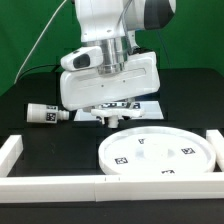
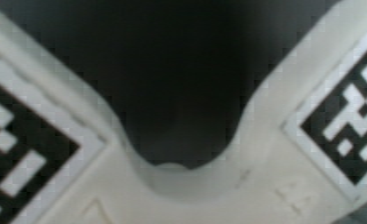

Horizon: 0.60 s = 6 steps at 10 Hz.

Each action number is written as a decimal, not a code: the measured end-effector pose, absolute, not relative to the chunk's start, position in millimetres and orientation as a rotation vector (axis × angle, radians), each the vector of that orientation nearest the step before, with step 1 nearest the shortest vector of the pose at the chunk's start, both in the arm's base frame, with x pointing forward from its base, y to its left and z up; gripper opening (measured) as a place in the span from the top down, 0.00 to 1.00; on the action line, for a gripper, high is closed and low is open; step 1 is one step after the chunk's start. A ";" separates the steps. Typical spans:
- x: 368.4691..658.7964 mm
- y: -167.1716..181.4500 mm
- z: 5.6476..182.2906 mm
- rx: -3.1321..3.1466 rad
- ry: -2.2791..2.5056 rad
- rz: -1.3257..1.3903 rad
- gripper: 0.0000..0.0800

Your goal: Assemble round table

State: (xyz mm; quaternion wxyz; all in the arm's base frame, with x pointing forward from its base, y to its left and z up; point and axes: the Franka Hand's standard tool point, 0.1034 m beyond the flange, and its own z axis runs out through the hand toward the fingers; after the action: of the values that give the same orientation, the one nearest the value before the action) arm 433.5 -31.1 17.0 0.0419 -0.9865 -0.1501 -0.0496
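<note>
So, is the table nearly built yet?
Not nearly. Nothing is joined yet: the disc lies flat alone, the leg lies apart on its side. The claw is down at a white tagged part, grip unclear. All the joining is left.

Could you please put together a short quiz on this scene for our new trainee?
1. True or false: the short cylindrical leg stands upright on the round disc.
2. Which of these lies nearest the exterior view's left edge? A) the round disc B) the short cylindrical leg C) the pincer
3. Fill in: the round disc lies flat, its tags facing ____.
Key: 1 false, the leg lies on its side, apart from the disc; 2 B; 3 up.
</note>
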 end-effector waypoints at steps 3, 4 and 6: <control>432.6 -34.2 16.7 -3.022 -0.432 -0.151 0.55; 430.5 -32.6 15.7 -3.022 -0.415 -0.146 0.55; 413.5 -17.1 8.7 -3.010 -0.373 -0.095 0.55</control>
State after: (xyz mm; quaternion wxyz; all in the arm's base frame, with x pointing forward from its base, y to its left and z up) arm 413.5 -17.1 8.7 0.0535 -0.9905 -0.1226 -0.0313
